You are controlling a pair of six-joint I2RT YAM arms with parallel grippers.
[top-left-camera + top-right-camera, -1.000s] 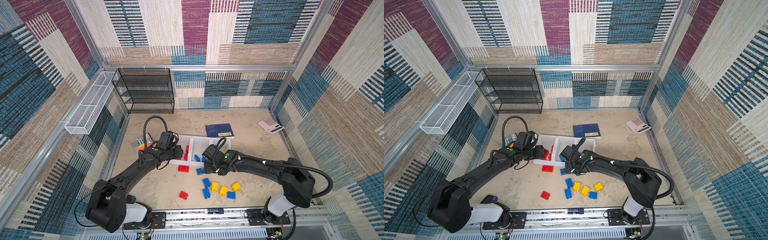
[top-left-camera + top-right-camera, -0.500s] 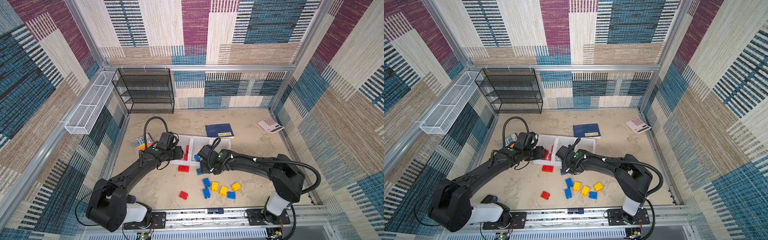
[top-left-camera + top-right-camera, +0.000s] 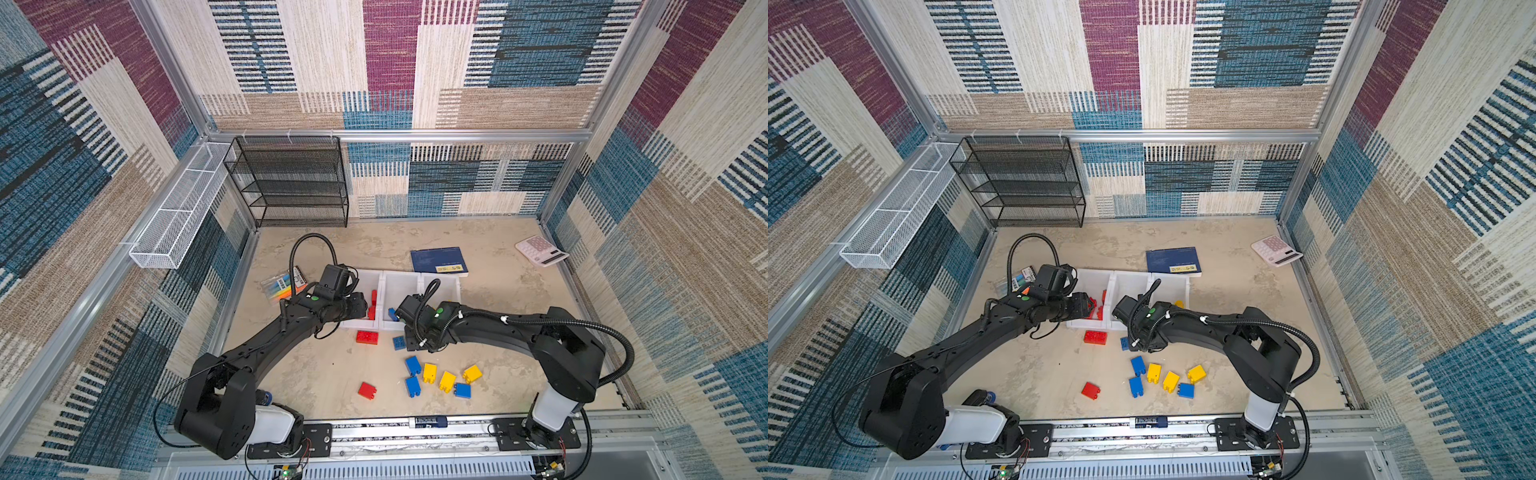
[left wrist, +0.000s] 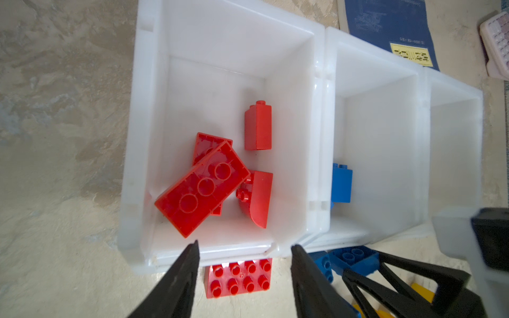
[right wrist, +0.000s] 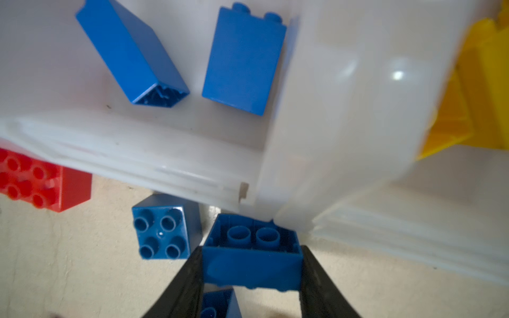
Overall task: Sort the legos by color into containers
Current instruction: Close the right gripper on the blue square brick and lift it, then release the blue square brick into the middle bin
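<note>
Now: right gripper point(image 5: 251, 249) is gripping a blue brick point(image 5: 252, 268), one finger pressing on each side, the brick's hollow underside facing the bins. It is sitting just in front of the wall shared by the middle bin point(image 5: 137, 143) and the right bin point(image 5: 358, 110); whether it is clear of the table point(image 3: 332, 382) cannot be told. Two blue legos point(image 5: 245, 63) are lying inside the middle bin, yellow legos point(image 5: 473, 96) inside the right one. A square blue brick point(image 5: 162, 234) is standing studs-up on the table just beside the held one. An oblong red brick point(image 4: 238, 278) is resting near it, in front of the left bin point(image 4: 220, 41). Left gripper point(image 4: 245, 246) is hovering over that bin's front lip, fingers spread, nothing between them. Four red legos point(image 4: 202, 187) are lying in the left bin. Nearer the robot base, in a top view, a loose cluster point(image 3: 447, 381) of blue and yellow bricks and one small red brick point(image 3: 367, 390) are lying on the table, well apart from the bins.
</note>
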